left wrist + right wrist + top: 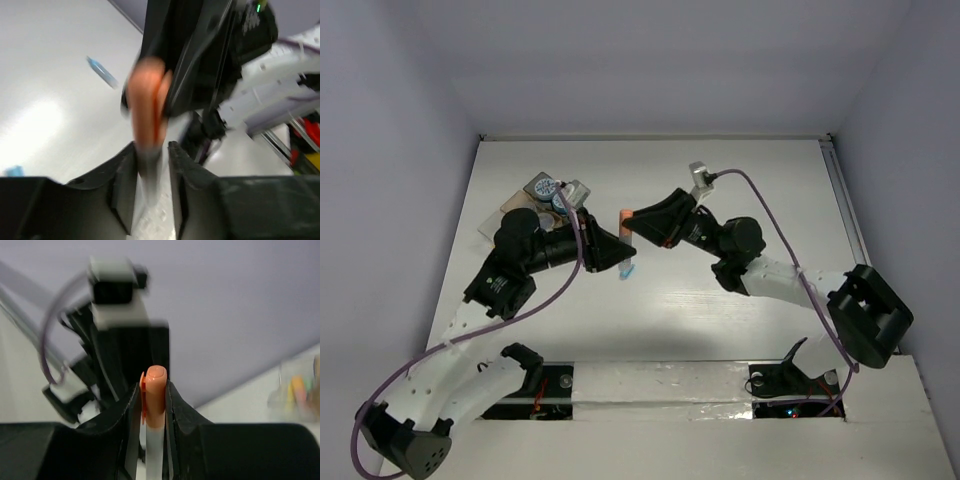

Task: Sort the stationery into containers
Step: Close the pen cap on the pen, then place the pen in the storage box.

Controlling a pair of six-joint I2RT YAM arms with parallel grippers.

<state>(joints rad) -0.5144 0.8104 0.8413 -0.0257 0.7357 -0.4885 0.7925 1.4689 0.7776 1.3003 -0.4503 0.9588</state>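
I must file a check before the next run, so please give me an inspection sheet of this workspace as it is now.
Surface: white table, no spill seen.
Job's things: orange-capped pen held up between the two arms; blue piece loose on the table; trays at the far left, holding items.
Clutter: nothing seen.
Grippers: right tool shut on the pen's cap; left tool on either side of the pen's pale body, too blurred to judge the grip.
Cables: purple cable on each arm, looping free.
Surroundings: plain grey walls; wiring and hardware in the gaps at the table's front edge.
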